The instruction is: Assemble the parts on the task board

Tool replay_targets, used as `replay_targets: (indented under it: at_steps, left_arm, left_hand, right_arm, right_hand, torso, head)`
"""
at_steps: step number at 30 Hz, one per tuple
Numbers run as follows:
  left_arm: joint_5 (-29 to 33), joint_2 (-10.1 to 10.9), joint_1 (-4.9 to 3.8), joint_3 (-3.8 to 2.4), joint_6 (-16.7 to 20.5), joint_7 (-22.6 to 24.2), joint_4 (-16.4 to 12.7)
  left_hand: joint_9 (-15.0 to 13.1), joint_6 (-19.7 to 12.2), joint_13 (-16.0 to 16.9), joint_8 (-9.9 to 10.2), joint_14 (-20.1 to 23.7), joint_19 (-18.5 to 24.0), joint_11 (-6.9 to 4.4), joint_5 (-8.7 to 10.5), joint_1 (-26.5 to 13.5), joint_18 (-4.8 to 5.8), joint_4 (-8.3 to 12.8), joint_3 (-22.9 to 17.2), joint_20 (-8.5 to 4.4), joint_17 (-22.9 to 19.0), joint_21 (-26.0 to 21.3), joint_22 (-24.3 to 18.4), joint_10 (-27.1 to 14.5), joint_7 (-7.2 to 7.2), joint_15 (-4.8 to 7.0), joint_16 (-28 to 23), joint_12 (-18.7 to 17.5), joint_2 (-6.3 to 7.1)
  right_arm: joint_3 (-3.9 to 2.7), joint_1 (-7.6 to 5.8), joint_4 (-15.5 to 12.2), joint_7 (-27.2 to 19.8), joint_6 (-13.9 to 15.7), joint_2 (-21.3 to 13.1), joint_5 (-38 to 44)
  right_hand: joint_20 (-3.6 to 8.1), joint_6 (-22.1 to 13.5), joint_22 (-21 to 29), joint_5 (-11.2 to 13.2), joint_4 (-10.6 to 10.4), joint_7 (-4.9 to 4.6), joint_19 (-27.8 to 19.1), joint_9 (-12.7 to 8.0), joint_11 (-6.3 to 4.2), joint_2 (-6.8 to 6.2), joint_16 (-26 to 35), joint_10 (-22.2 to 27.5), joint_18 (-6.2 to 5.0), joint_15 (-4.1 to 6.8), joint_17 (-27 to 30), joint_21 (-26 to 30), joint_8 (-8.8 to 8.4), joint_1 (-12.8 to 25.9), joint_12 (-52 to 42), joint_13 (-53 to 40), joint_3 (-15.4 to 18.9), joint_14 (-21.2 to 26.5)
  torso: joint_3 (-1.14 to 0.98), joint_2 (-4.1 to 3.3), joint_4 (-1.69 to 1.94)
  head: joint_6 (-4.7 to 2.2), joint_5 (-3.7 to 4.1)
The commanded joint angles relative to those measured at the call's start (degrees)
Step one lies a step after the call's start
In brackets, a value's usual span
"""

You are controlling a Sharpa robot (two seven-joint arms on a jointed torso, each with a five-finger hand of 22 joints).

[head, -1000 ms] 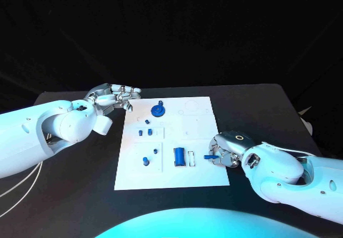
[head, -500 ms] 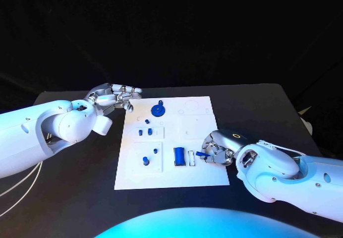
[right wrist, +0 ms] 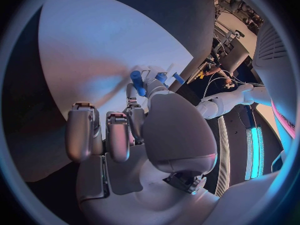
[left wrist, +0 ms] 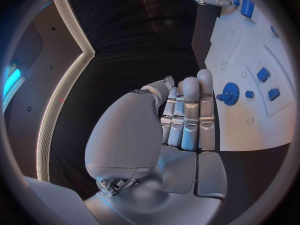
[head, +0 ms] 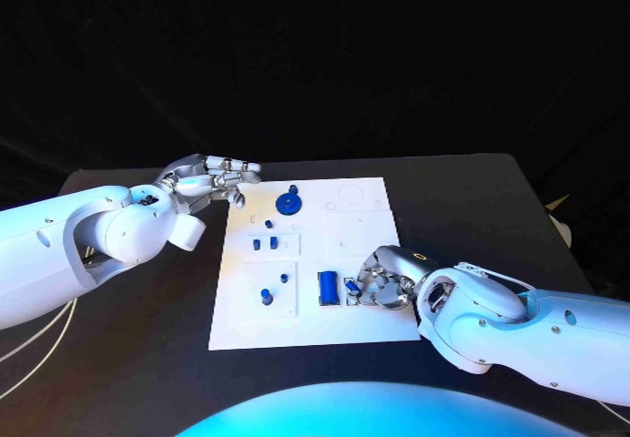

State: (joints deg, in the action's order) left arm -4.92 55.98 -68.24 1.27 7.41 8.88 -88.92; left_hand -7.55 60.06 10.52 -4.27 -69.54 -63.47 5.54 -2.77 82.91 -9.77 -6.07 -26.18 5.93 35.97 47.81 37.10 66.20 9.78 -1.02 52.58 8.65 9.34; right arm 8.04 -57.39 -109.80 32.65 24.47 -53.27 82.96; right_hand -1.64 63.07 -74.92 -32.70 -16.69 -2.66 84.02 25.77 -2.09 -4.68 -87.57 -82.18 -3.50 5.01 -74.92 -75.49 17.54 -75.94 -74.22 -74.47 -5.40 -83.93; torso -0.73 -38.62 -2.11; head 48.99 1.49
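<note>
From the head view, the task board lies in the middle of the black table, and the right hand hangs over its near right part, pinching a small blue peg just beside the blue block and the narrow white slot next to it. The left hand waits at the far left corner of the board, fingers curled a little and holding nothing, near the blue gear. In the left wrist view the fingers of this hand are straight, close together and empty, the gear lies just beyond them on the board, and two small blue pieces sit further on. In the right wrist view the blue peg stands out between the thumb and one finger, and the other fingers are bent with nothing in them. I think the peg is light, hard and smooth, so it can slip or turn in the pinch. To my judgement it is better to hold it at the upper part and leave the lower end free for the hole.
</note>
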Motion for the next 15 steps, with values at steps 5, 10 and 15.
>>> replay_targets:
  at_steps: [5, 10, 15]
  left_arm:
    - [0.0, 0.0, -0.03, -0.04, -1.2, 0.8, -0.2]
    - [-0.3, 0.0, -0.03, -0.04, -1.2, 0.7, -0.2]
    - [-0.6, 0.0, -0.04, -0.04, -1.2, 0.7, -0.2]
  left_hand:
    - [0.0, -0.3, 0.1, 0.1, 0.4, 0.2, -0.05, 0.0, 0.1, -0.81, 0.1, -0.3, 0.05, 0.0, -0.3, -0.1, -0.5, -0.21, 0.06, -0.2, 0.2, -0.63]
    - [0.1, -0.3, 0.1, 0.1, 0.4, 0.2, -0.04, -0.01, 0.2, -0.81, 0.2, -0.4, 0.04, 0.0, -0.3, -0.1, -0.5, -0.19, 0.06, -0.2, 0.2, -0.62]
    - [0.1, -0.3, 0.1, 0.1, 0.4, 0.2, -0.04, -0.01, 0.2, -0.81, 0.2, -0.4, 0.04, 0.0, -0.3, -0.1, -0.5, -0.19, 0.06, -0.2, 0.2, -0.62]
  right_arm:
    - [-0.02, 0.12, 0.8, 0.4, 0.0, 0.6, -2.2]
    - [-0.02, 0.13, 1.1, 0.4, -0.3, 0.9, -2.2]
    - [-0.02, 0.13, 1.3, 0.5, -0.1, 0.9, -2.2]
  right_hand:
    - [0.44, 1.3, -11.7, -3.2, 0.1, 0.65, 1.7, 0.2, 0.07, -0.29, -0.3, -0.7, 0.91, 0.28, -11.1, -0.6, 0.34, 2.4, -0.7, -3.3, -0.1, -5.2]
    - [0.47, 1.3, -11.7, -3.6, 0.3, 0.72, 1.6, 0.3, 0.01, -0.79, -0.3, -0.8, 0.9, 0.33, -11.1, -0.5, 0.41, 2.5, -0.8, -3.4, 0.0, -5.2]
    - [0.47, 1.4, -11.6, -3.7, 0.0, 0.64, 1.6, 0.4, 0.06, -0.86, -0.3, -0.8, 0.88, 0.31, -11.1, -0.4, 0.46, 3.5, -0.9, -3.5, 0.4, -5.2]
  torso:
    - [-0.04, -0.03, 0.1]
    - [-0.06, -0.03, 0.01]
    - [-0.04, -0.01, 0.02]
  head:
    - [-0.06, 0.02]
    - [-0.03, -0.06]
    - [0.0, -0.04]
